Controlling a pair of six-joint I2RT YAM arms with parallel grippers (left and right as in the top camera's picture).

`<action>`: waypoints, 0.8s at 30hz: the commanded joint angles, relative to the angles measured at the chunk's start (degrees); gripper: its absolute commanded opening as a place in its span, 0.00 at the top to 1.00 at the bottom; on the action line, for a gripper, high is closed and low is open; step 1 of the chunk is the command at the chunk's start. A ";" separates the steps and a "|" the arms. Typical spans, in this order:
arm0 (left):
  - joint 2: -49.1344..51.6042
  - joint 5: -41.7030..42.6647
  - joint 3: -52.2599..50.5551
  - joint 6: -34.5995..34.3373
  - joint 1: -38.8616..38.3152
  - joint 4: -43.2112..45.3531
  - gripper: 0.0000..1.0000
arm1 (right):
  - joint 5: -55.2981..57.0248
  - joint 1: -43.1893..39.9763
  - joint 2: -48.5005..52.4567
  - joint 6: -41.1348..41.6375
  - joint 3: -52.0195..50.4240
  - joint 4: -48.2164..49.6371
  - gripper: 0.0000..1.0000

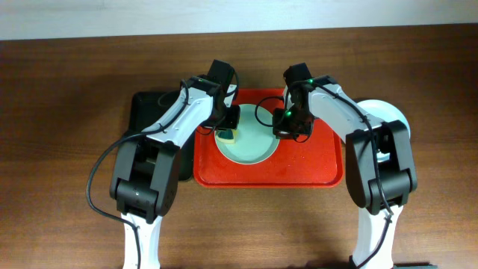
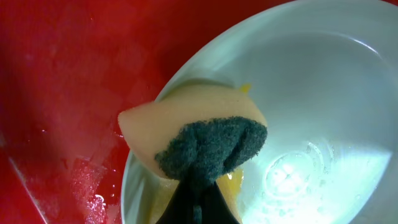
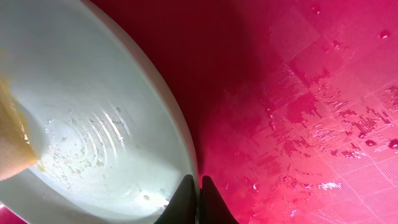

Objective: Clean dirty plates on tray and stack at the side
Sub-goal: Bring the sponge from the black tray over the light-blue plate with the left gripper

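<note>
Mid-scrub: your left gripper (image 2: 198,199), clamped on the yellow sponge with dark scouring pad (image 2: 199,134), rubs the pale green round glossy plate (image 1: 250,149) in the large red rectangular plastic tray (image 1: 314,168) — a yellow smear shows beneath. The right gripper (image 3: 198,199) pinches its rim. Beside the tray, a pale plate (image 1: 392,112) lies partly arm-hidden — count unclear.

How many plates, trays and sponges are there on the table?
Plates: 2 showing, a green plate on the red tray and a pale plate half hidden at the right.
Trays: 2, the red tray and a black tray.
Sponges: 1.
Total: 5.
</note>
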 commanded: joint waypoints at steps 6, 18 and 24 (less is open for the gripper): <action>4.79 2.32 0.90 -0.72 -1.57 -0.31 1.00 | 6.49 2.69 -0.52 0.50 -0.59 0.15 0.96; 6.21 30.18 0.90 1.31 0.74 1.03 1.00 | 6.51 2.82 -0.52 0.48 -0.63 -0.26 0.96; 3.58 26.49 0.92 1.49 4.74 -0.72 1.00 | 7.06 2.82 -0.52 0.46 -0.63 -0.26 0.96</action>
